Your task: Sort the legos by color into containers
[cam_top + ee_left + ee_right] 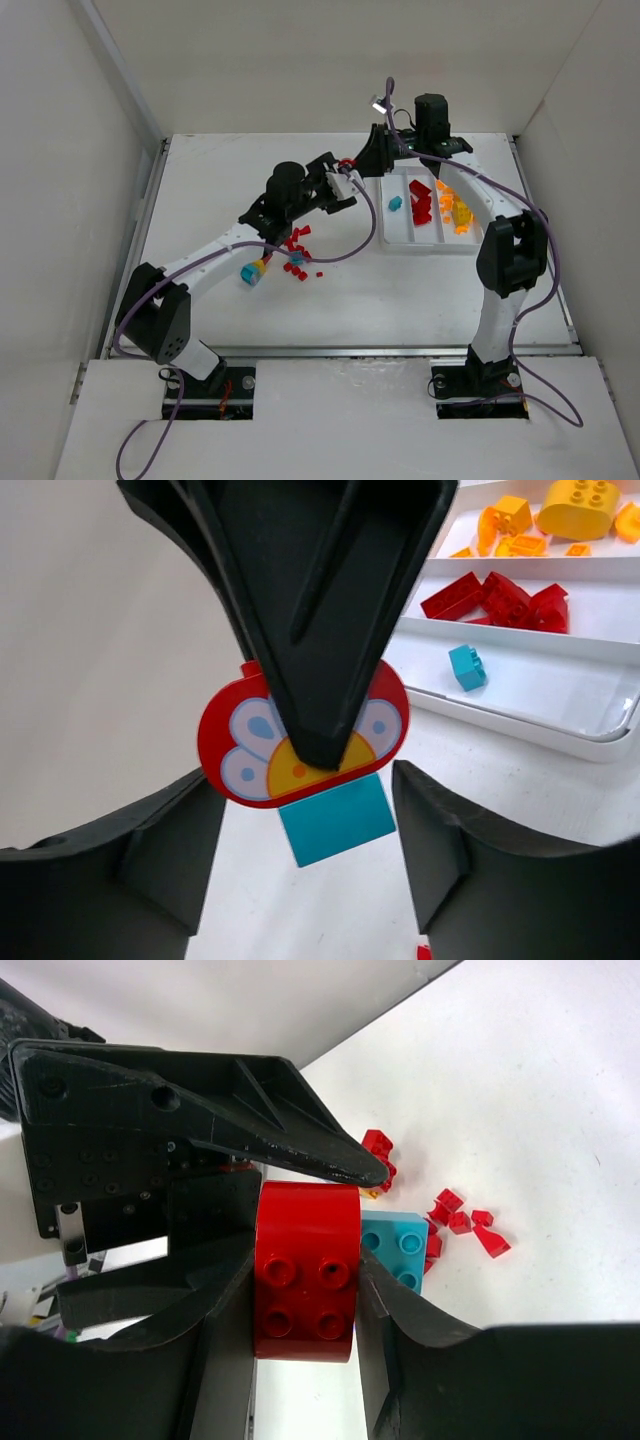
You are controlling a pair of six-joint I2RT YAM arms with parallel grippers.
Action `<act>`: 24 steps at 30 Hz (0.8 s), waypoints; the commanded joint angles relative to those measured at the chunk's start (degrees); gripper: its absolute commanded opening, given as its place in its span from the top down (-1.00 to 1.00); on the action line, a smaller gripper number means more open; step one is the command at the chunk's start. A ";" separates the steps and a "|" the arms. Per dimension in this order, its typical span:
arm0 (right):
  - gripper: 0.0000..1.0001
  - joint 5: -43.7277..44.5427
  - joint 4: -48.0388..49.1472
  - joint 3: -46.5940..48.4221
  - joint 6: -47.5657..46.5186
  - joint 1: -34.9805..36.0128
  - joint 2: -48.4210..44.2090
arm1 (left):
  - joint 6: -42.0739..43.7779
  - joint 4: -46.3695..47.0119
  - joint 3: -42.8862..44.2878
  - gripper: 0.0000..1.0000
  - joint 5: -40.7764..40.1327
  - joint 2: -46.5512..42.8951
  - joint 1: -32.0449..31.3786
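red piece (305,1255) with a teal brick (335,820) stuck on is pinched in the right gripper (305,1295), left gripper (308,815) gapes empty around the teal, sloppy tug could fling it

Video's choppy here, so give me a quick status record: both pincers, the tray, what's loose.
right pincer: shut on red brick, teal brick attached
left pincer: open, flanking that pair
tray: teal piece, red pieces, orange-yellow pieces, one colour per compartment
loose: red legos, teal-and-yellow piece
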 commanded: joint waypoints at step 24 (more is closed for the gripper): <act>1.00 45.05 -2.27 -14.75 8.23 -18.32 -8.06 | -5.26 -1.73 -2.15 1.00 -2.84 -3.09 -0.08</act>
